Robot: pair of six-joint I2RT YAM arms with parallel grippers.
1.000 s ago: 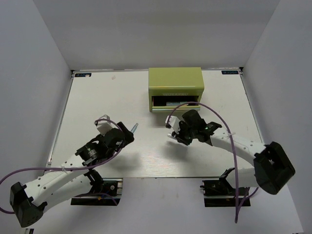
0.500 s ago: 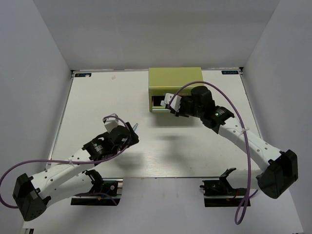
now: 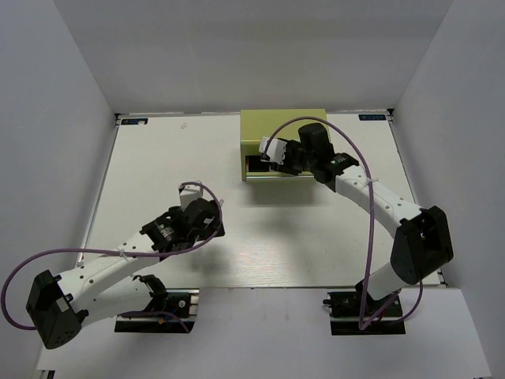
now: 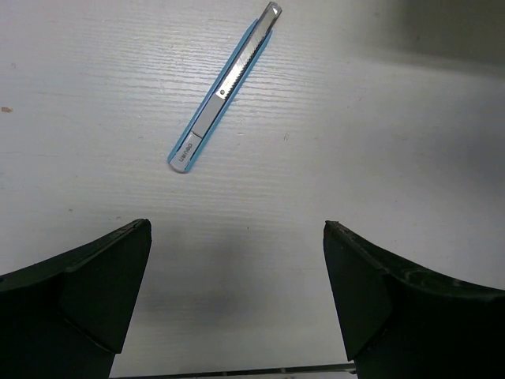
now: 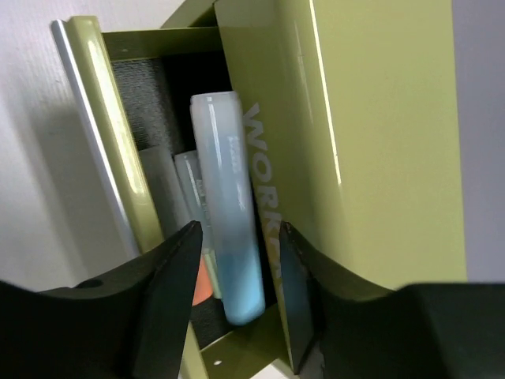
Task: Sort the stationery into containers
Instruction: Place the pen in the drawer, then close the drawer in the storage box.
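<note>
Inside the open drawer (image 5: 125, 158) of the olive-green chest (image 3: 284, 125), which stands at the far edge of the desk (image 3: 158, 158) a little right of its middle, a pale blue pen (image 5: 229, 205) lies lengthwise between the fingers of my right gripper (image 5: 238, 229). My jaws there stand a little wider than the pen. One finger is close against it, and a strip of the chest's lettering shows between the pen and the other finger. So I judge the pen to be let go or nearly so, resting in the drawer rather than pinched.

Beside it in the same drawer I make out a paler teal pen (image 5: 185, 181) and an orange tip (image 5: 207, 284) low down. What else lies under them is too dark to tell. That puts at least three pieces in the drawer, by my reckoning.

One piece is left out on the desk: a slim light blue cutter (image 4: 225, 91), lying flat and at a slant on the bare surface, left of the desk's middle and well apart from the chest. My left gripper (image 4: 237, 233) hangs just short of it with its jaws spread wide and nothing between them. The cutter sits ahead of the fingertips, untouched. Picking it up and carrying it across to the chest is what I judge remains.
</note>
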